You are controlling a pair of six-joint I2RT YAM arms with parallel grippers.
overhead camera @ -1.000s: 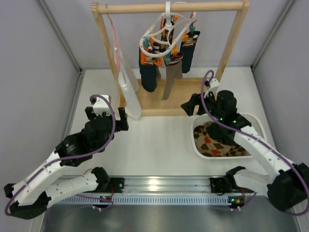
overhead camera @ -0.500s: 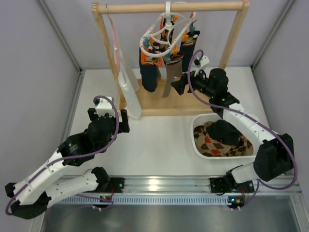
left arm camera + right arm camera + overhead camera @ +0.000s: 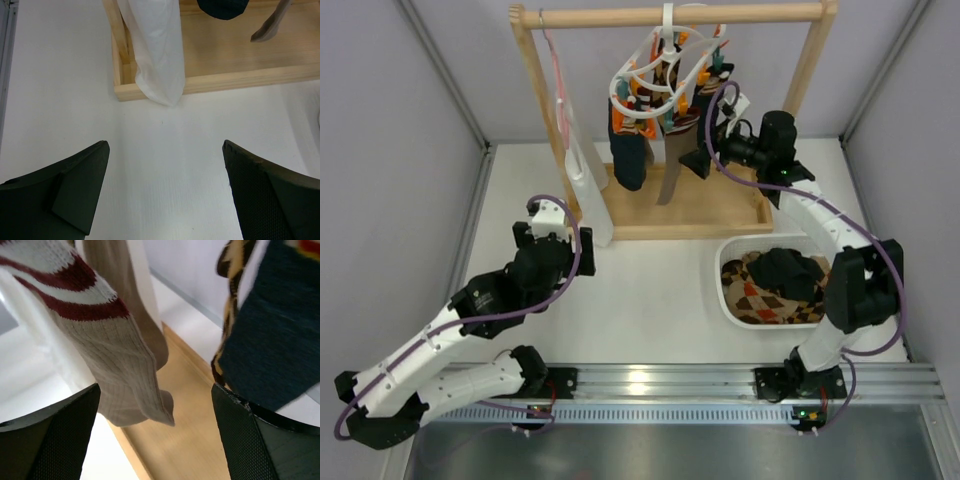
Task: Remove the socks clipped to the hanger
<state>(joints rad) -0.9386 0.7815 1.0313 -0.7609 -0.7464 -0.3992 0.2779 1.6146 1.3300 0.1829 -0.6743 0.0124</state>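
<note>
Taupe ribbed sock (image 3: 125,380) with the striped cuff hangs at eleven o'clock ahead of my right gripper (image 3: 155,437), clipped to the hanger (image 3: 666,30), so with jaws wide open and empty I should centre on it, close firmly, pull downward.

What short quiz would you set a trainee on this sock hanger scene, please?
1. True or false: the right pincer is shut on the striped-cuff sock.
2. Fill in: the left pincer hovers with its jaws ___ above the table.
3. Where do the unclipped socks lie? A) in the white basket B) on the table C) in the left pincer

Key: 1 false; 2 open; 3 A.
</note>
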